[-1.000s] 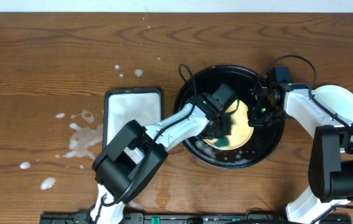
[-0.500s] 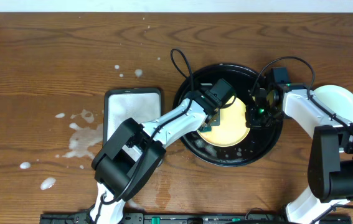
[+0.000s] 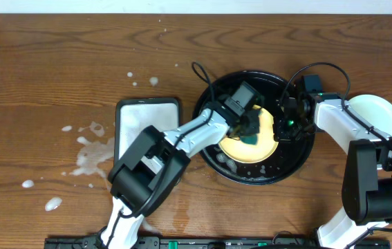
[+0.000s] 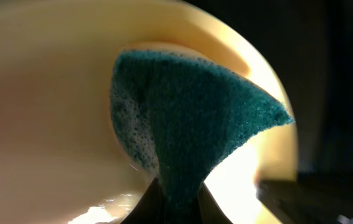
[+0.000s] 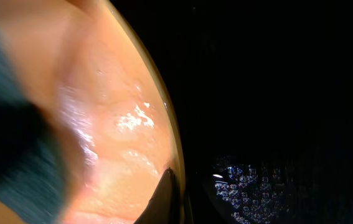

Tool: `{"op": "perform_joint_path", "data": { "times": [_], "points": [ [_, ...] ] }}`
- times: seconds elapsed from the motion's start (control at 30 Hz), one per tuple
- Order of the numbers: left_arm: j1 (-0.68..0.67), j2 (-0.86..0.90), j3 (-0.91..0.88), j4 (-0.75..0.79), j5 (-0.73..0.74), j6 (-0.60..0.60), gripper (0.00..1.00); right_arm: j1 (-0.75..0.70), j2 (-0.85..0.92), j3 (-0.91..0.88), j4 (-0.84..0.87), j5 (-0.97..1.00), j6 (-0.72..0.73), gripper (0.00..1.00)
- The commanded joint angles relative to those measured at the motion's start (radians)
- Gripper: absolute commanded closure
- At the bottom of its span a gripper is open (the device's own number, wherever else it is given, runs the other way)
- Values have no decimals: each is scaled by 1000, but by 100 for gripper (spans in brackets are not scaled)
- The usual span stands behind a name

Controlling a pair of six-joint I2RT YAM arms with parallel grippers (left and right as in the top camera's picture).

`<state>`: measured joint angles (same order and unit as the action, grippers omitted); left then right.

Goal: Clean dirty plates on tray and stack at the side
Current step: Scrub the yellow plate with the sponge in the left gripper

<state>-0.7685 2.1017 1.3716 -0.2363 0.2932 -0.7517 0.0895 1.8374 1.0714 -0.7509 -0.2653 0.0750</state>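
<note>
Overhead: black tray is sitting right of centre on the surface, with the yellow plate lying inside it. Left gripper is pressing a green sponge onto the plate's far half, and right gripper is sitting at the plate's right rim. A pale plate is lying near the right edge, partly under the right arm. A white rectangular tray is sitting left of the black one, with foam splashes toward the left edge. Left wrist is adding what overhead can't: the fingers are clamping the sponge at its narrow end, its face flaring out against the plate. Right wrist is showing the fingers closing on the wet plate rim, with the sponge a blur at left.
</note>
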Motion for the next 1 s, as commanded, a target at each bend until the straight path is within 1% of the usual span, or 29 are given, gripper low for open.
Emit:
{"op": "perform_joint_path", "data": {
  "times": [0.0, 0.13, 0.27, 0.33, 0.43, 0.57, 0.67, 0.73, 0.8, 0.87, 0.97],
  "points": [
    [-77, 68, -16, -12, 144, -10, 93, 5, 26, -15, -6, 66, -16, 99],
    [-82, 68, -16, -47, 126, -6, 92, 5, 25, -15, -14, 66, -16, 99],
    [-55, 68, -16, -137, 22, -5, 92, 5, 25, -15, -20, 66, -16, 99],
    [-39, 68, -16, -209, -80, -5, 93, 5, 25, -15, -22, 66, -16, 99],
    [-13, 68, -15, -330, -299, -5, 93, 5, 25, -15, -22, 66, -16, 99],
    [13, 68, 17, -447, -475, -5, 93, 5, 25, -15, -22, 66, -16, 99],
    [21, 66, 84, -542, -605, -5, 92, 8, 25, -15, -21, 66, -16, 99],
    [19, 62, 125, -585, -663, 4, 92, 11, 25, -15, -21, 66, -16, 99],
    [15, 58, 173, -610, -675, 41, 93, 13, 25, -15, -21, 66, -16, 99],
    [10, 47, 217, -641, -648, 40, 92, 13, 25, -15, -21, 66, -16, 99],
    [6, 12, 253, -645, -514, 40, 93, 13, 18, -14, -20, 66, -14, 99]
  ]
}}
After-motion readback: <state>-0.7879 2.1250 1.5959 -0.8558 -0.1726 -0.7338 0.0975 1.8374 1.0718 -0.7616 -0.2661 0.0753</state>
